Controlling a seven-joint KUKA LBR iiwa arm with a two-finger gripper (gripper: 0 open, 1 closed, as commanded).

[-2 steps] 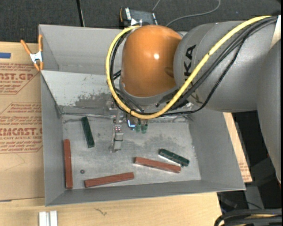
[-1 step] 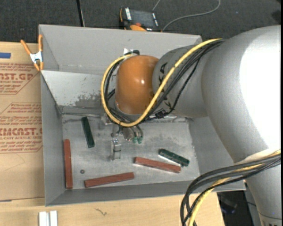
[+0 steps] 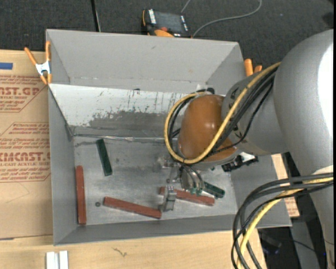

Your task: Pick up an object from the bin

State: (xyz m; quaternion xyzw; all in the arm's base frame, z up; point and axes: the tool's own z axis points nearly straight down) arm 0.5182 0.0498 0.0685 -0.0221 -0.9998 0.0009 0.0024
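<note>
Camera view looks down into the grey bin (image 3: 135,92), where the gripper (image 3: 169,198) is low over the floor in the near right part, under the arm's orange cover (image 3: 201,129). It sits at the left end of a short red-brown bar (image 3: 195,198); whether it is released or clenched on that bar cannot be told from here. The bar lies flat, its long axis running from the gripper rightward and slightly toward the near wall, almost parallel to that wall. A small dark green bar (image 3: 214,191) lies just behind it on nearly the same line, touching or overlapping its right half.

A long red-brown bar (image 3: 131,208) lies flat to the left, its right end just beside the gripper, slanting up-left away from the near wall. Another red-brown strip (image 3: 79,195) lies along the left wall, lengthwise to it. A green stick (image 3: 104,157) lies further back on the left, well apart from the others, pointing roughly front to back.

The middle of the floor is open; the near wall is close to the gripper, and the right wall is hidden by the arm
</note>
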